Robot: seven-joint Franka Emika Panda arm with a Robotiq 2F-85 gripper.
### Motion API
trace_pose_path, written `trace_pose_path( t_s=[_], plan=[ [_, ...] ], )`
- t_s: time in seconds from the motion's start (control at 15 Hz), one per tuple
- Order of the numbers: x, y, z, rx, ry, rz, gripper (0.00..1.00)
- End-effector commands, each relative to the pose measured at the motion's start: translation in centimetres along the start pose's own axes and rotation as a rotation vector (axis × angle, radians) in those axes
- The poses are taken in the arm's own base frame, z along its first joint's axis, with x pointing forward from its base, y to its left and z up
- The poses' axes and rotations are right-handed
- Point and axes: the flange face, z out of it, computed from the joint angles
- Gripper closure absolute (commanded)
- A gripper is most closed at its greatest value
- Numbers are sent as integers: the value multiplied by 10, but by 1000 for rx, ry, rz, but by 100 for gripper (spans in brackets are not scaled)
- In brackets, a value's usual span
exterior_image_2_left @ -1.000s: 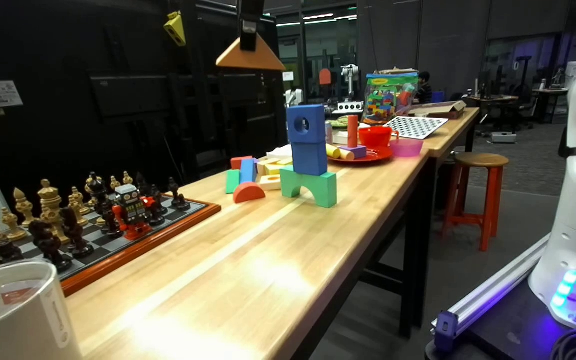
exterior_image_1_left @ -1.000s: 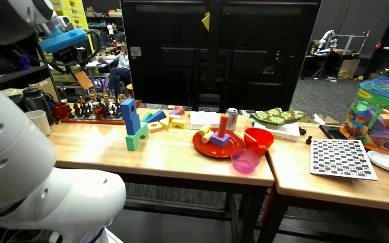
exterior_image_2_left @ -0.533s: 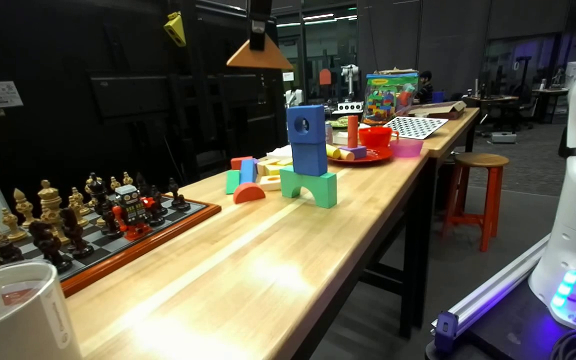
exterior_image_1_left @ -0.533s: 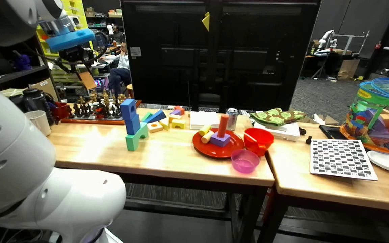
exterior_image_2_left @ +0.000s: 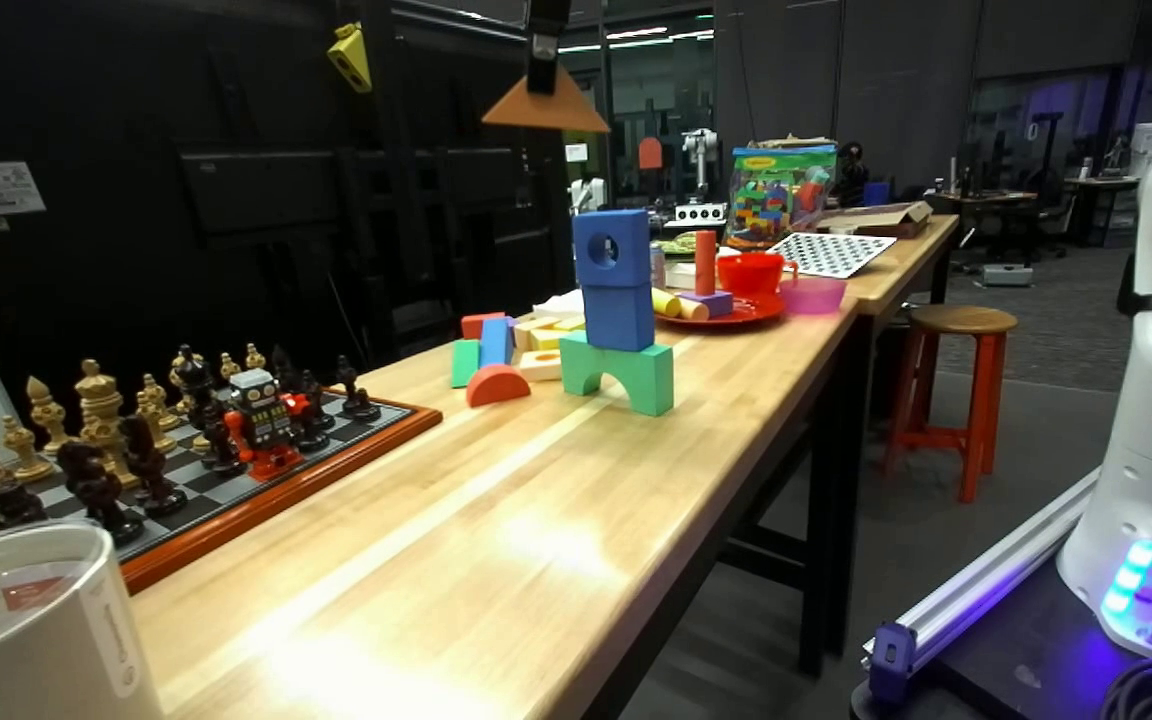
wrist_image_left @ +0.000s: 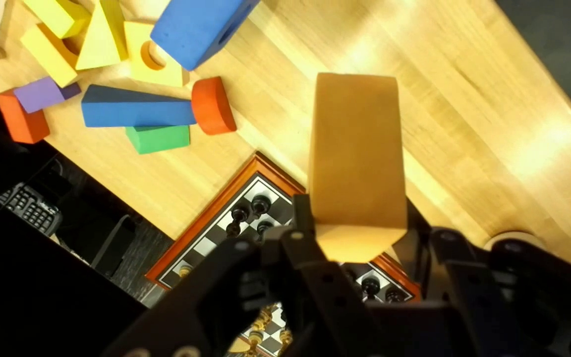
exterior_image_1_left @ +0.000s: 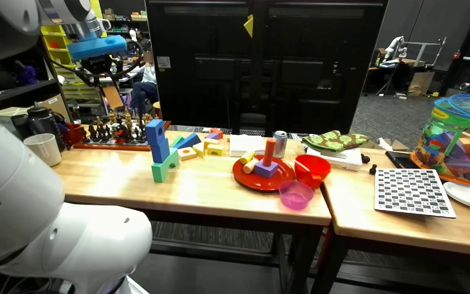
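Note:
An orange triangular block (exterior_image_2_left: 548, 108) hangs in the air, its long face down, with my gripper (wrist_image_left: 357, 213) shut on it. In the wrist view its fingers press the block (wrist_image_left: 357, 153) from both sides. The block also shows in an exterior view near the chess set. To its right and lower stands a tower: a green arch (exterior_image_2_left: 636, 370), a blue block (exterior_image_2_left: 620, 320) on it, and a blue block with a round hole (exterior_image_2_left: 634, 250) on top. A red half-round block (exterior_image_2_left: 499, 386) lies on the table beside several loose blocks, including a blue wedge (wrist_image_left: 137, 109).
A chessboard (exterior_image_2_left: 286, 492) with pieces and a toy robot (exterior_image_2_left: 261, 420) sits at one end, near a white mug (exterior_image_1_left: 44, 149). Farther along are a red plate (exterior_image_1_left: 259, 187) bearing blocks, a red cup (exterior_image_1_left: 312, 169) and a pink bowl (exterior_image_1_left: 296, 199). A dark screen (exterior_image_1_left: 218, 81) stands behind.
My gripper, with the orange block held, has moved steadily to the right in both exterior views. The tower and the loose blocks have stayed where they were.

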Motion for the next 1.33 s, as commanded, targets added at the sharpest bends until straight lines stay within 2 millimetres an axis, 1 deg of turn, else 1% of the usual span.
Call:
trace_pose_path(
  t_s=[0.0,0.67,1.0,1.27],
  plan=[
    [-22,6,-3,21,13,10,84],
    [-59,32,11,73,47,62,84],
    [-70,41,18,93,72,88,84],
    [-74,40,22,108,87,121,84]
  ],
)
